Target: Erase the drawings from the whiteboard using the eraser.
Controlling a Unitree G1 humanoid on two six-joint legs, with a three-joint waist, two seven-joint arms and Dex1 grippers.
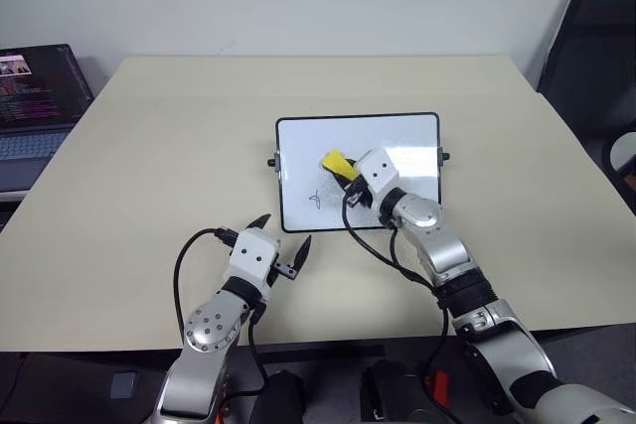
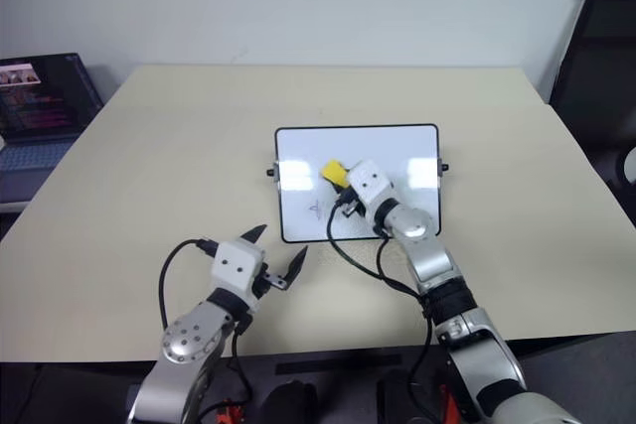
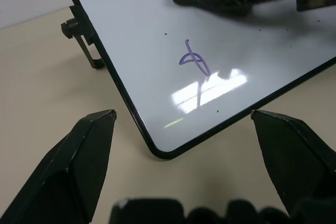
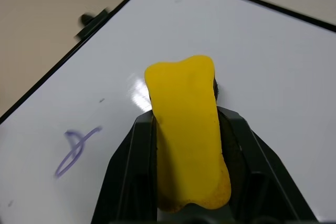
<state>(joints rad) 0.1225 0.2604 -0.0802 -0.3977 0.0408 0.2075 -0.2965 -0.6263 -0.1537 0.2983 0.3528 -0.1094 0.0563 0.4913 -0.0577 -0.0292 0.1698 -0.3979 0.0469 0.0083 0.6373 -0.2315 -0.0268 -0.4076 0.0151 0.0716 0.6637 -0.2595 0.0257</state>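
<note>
Right gripper (image 4: 186, 182) is clamping the eraser (image 4: 186, 129) over the whiteboard (image 1: 397, 131), mid-wipe, probably needing to slide onto that last squiggle (image 4: 76, 150) next.

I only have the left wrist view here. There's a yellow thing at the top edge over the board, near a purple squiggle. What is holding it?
Observer: The right tool is shut on the eraser, its two fingers clamping the sides.
Operator: Any other marks left on the whiteboard?
Observer: In the head views I see just one squiggle, near the whiteboard's left part; the rest looks white, apart from glare.
Operator: And what's off to the side of the table?
Observer: An open laptop sits beyond the table's far left corner.
</note>
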